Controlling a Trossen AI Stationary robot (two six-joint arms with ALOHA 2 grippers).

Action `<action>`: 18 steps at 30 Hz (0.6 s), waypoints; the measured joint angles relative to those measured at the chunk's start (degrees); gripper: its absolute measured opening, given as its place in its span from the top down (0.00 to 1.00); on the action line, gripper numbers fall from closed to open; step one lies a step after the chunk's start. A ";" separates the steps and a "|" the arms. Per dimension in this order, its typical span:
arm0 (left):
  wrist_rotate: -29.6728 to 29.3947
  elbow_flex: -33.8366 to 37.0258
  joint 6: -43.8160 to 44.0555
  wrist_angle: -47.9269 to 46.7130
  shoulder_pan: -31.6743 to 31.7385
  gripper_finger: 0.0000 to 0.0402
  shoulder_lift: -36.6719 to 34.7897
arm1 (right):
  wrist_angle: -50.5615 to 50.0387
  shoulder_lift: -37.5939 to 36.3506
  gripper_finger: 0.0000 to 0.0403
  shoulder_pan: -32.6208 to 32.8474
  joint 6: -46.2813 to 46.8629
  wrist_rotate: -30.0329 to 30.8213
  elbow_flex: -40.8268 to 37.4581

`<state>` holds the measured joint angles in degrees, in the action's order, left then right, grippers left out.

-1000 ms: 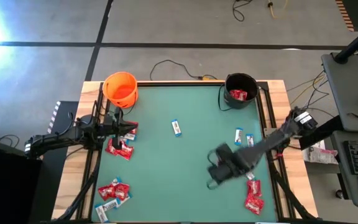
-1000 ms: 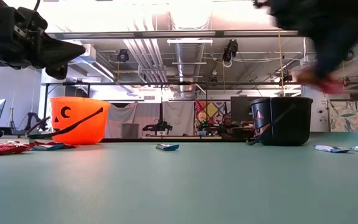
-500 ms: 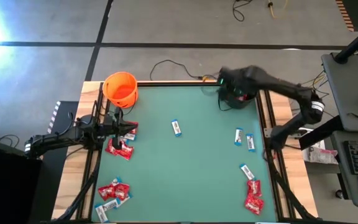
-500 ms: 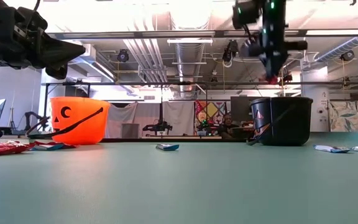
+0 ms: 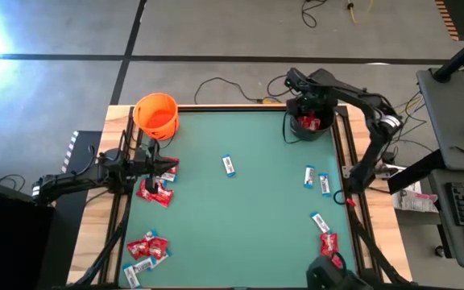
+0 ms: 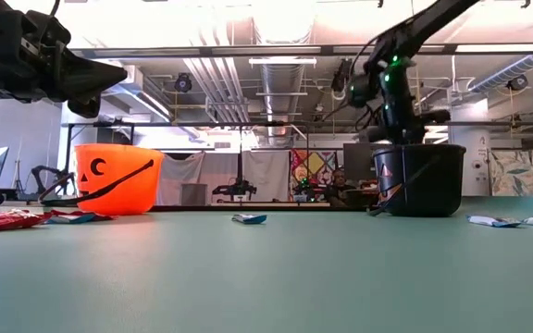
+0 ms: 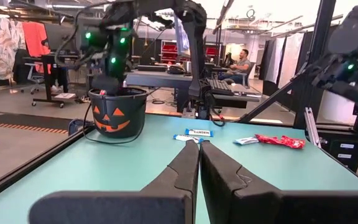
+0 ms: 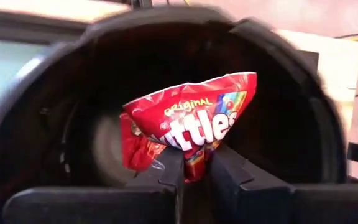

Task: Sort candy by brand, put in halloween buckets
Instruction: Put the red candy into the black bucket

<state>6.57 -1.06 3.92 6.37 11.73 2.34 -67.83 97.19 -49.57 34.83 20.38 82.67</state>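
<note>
Right gripper (image 8: 194, 171) now over black bucket (image 5: 312, 118), far-right table corner.
Carried across; still pinches red packet (image 8: 188, 127), unreleased. Left gripper (image 7: 199, 163) clenched empty.

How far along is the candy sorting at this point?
Early. The black bucket holds some red packets; the orange bucket looks empty. The right claw holds a red packet over the black bucket. Piles of candy remain on the table.

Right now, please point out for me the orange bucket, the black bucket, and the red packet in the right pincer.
orange bucket (image 5: 156, 115), high view, on its inner wall.
black bucket (image 7: 114, 116), left wrist view, on the pumpkin face on its front.
red packet (image 8: 194, 123), right wrist view, on the printed lettering at its middle.
</note>
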 joint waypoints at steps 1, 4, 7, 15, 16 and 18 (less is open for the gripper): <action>0.00 0.02 0.00 0.00 0.00 1.00 -0.02 | -0.02 0.77 0.87 -0.06 0.03 0.02 0.02; 0.00 0.01 0.00 0.00 0.00 1.00 -0.02 | -0.02 1.47 0.78 -0.43 1.08 -0.02 0.04; 0.00 0.01 0.00 0.00 0.00 1.00 -0.02 | -0.43 -0.03 0.66 -0.66 1.84 0.07 0.09; 0.00 0.01 0.00 0.00 0.00 1.00 0.00 | -1.82 -14.02 0.44 7.07 1.40 0.48 0.53; 0.00 0.02 0.00 0.00 0.00 1.00 0.00 | -1.96 -16.34 0.43 10.52 1.60 0.46 0.21; 0.00 0.00 0.00 0.00 0.00 1.00 0.00 | -1.90 -20.71 0.40 19.21 3.43 0.45 -0.46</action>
<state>6.57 -1.06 3.92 6.37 11.73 2.35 -69.73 76.48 -30.35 38.25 20.83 82.22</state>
